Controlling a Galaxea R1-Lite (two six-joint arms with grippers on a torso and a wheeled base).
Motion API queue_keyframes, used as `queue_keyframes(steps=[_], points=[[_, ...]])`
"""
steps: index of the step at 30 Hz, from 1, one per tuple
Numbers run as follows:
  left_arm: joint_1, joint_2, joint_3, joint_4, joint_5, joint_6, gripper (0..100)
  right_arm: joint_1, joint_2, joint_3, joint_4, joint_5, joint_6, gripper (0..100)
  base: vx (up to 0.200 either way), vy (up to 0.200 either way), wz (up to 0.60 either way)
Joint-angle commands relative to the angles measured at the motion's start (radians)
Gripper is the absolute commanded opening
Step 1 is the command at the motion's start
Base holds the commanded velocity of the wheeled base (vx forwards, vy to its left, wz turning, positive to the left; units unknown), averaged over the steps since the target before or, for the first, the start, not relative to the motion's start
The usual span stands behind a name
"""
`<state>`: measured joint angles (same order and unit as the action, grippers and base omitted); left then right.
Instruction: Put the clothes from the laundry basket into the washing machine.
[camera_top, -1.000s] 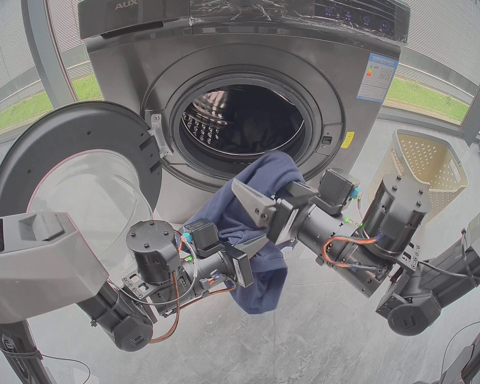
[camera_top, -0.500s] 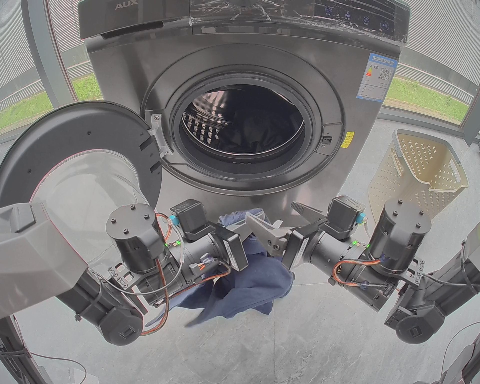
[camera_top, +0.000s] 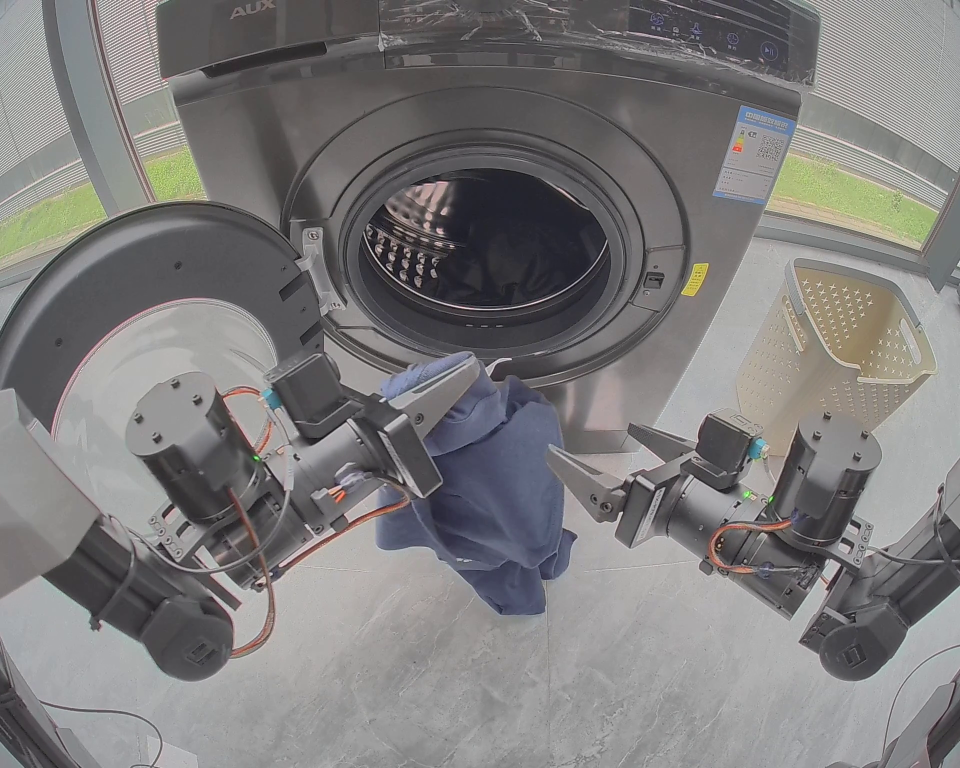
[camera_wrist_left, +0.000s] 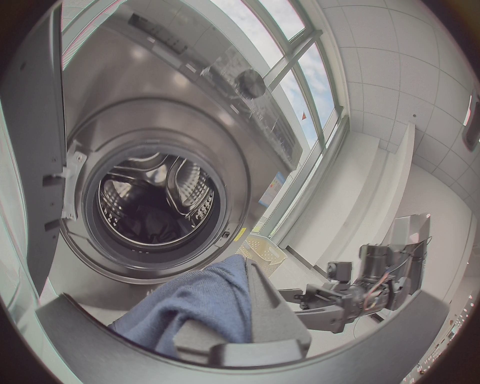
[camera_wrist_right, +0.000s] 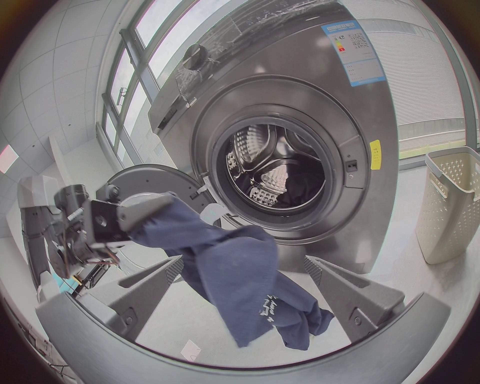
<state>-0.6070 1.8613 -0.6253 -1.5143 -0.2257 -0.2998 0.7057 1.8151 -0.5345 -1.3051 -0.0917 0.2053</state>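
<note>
Left pincer (camera_top: 462, 380), closed on the navy garment (camera_top: 500, 490), holds it raised just short of the open drum (camera_top: 487, 245), the cloth hanging below it, probably ready for lifting over the rim; right pincer (camera_top: 605, 462) nearby gapes empty.

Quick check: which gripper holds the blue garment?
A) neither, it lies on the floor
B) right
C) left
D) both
C: the left gripper is shut on the blue garment, which hangs in front of the washing machine, while the right gripper stands open and apart from it.
</note>
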Motion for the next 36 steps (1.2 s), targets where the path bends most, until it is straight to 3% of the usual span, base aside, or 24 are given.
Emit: queue_keyframes(steps=[1,9,18,28,36], points=[[-0.014,-0.123,0.087,-0.026,-0.015,0.005,0,-0.02,0.004,0.025,0.0,0.003,0.002,100,0.0,0.0,0.0],[-0.031,-0.149,0.095,-0.029,-0.023,0.011,0,-0.008,0.033,0.013,-0.008,0.003,0.003,100,0.0,0.0,0.0],[-0.022,-0.142,0.065,-0.029,-0.012,0.011,0,0.058,0.132,0.002,-0.14,0.004,0.017,100,0.0,0.0,0.0],[-0.02,-0.14,0.062,-0.029,-0.012,0.011,0,0.118,0.138,0.002,-0.135,0.026,0.181,100,0.0,0.0,0.0],[-0.019,-0.139,0.058,-0.029,-0.01,0.011,0,0.144,0.205,-0.027,-0.169,0.029,0.232,100,0.0,0.0,0.0]])
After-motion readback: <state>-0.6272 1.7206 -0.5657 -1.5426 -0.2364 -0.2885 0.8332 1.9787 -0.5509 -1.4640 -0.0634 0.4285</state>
